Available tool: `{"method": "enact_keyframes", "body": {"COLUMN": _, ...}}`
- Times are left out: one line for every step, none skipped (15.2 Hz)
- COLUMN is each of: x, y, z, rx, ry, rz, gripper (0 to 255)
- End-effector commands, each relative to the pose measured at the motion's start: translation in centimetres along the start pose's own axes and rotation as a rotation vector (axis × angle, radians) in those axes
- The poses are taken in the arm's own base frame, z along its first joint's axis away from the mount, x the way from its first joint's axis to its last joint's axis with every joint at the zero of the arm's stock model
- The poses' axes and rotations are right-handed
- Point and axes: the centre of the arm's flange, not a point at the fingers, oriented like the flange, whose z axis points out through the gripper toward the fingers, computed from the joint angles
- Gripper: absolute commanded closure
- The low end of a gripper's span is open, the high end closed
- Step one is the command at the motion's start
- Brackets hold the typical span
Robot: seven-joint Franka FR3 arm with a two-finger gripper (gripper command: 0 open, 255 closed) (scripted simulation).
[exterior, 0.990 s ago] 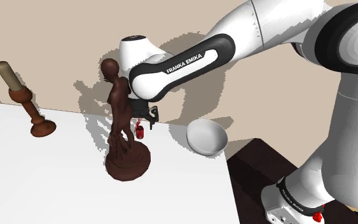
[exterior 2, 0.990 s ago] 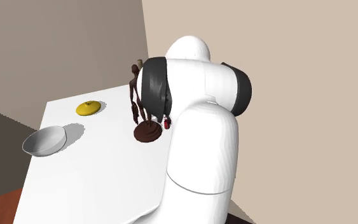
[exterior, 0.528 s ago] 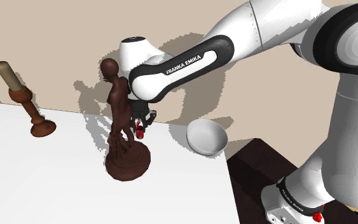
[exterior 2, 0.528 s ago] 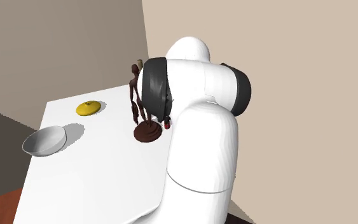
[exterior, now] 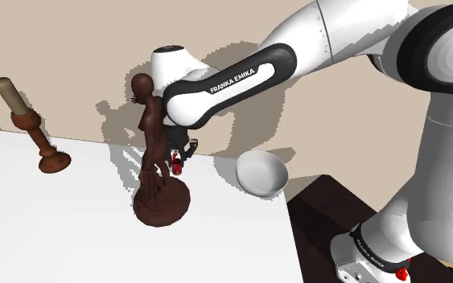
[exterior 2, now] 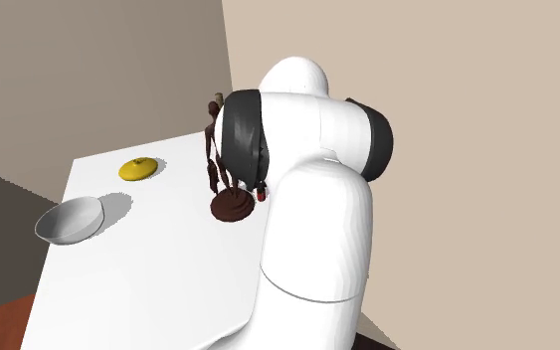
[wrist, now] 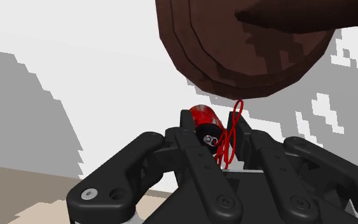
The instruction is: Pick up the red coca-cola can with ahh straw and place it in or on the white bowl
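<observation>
In the shoulder view my end effector (exterior: 181,156) is down on the white surface (exterior: 55,229), just behind a dark brown statuette of a standing figure (exterior: 156,165). At its tips sits the red cola can (exterior: 178,167), small and bright, partly hidden by the statuette's legs. The white bowl (exterior: 261,173) sits near the surface's edge toward that view's right. A brown candlestick with a pale candle (exterior: 38,135) stands well apart at the left.

In the second exterior view my own white arm covers much of the scene. A sliver of the can shows beside the statuette's round base, and the bowl lies far off at the left, with a flat yellow object (exterior 2: 138,169) beyond it.

In the wrist view the can is glossy red with a silver top and pull tab. A thin red straw (wrist: 233,127) loops up beside it. My black fingers (wrist: 190,137) are open around the can, one on each side, close under the statuette's base.
</observation>
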Motion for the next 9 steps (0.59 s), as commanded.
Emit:
{"method": "enact_keyframes", "body": {"x": -0.1, "y": 0.1, "z": -0.8, "rx": 0.0, "ry": 0.0, "rz": 0.0, "gripper": 255}}
{"method": "enact_keyframes", "body": {"x": -0.1, "y": 0.1, "z": -1.3, "rx": 0.0, "ry": 0.0, "rz": 0.0, "gripper": 255}}
{"method": "enact_keyframes", "body": {"x": -0.2, "y": 0.1, "z": -1.8, "rx": 0.0, "ry": 0.0, "rz": 0.0, "gripper": 255}}
{"method": "enact_keyframes", "body": {"x": -0.2, "y": 0.1, "z": -2.3, "rx": 0.0, "ry": 0.0, "rz": 0.0, "gripper": 255}}
{"method": "enact_keyframes", "body": {"x": -0.3, "y": 0.1, "z": -2.9, "rx": 0.0, "ry": 0.0, "rz": 0.0, "gripper": 255}}
{"method": "enact_keyframes", "body": {"x": -0.4, "y": 0.2, "z": -3.4, "rx": 0.0, "ry": 0.0, "rz": 0.0, "gripper": 255}}
{"method": "enact_keyframes", "body": {"x": -0.4, "y": 0.2, "z": -3.9, "rx": 0.0, "ry": 0.0, "rz": 0.0, "gripper": 255}}
{"method": "enact_keyframes", "body": {"x": -0.5, "y": 0.2, "z": -4.4, "rx": 0.0, "ry": 0.0, "rz": 0.0, "gripper": 255}}
{"method": "enact_keyframes", "body": {"x": -0.5, "y": 0.2, "z": -5.0, "rx": 0.0, "ry": 0.0, "rz": 0.0, "gripper": 255}}
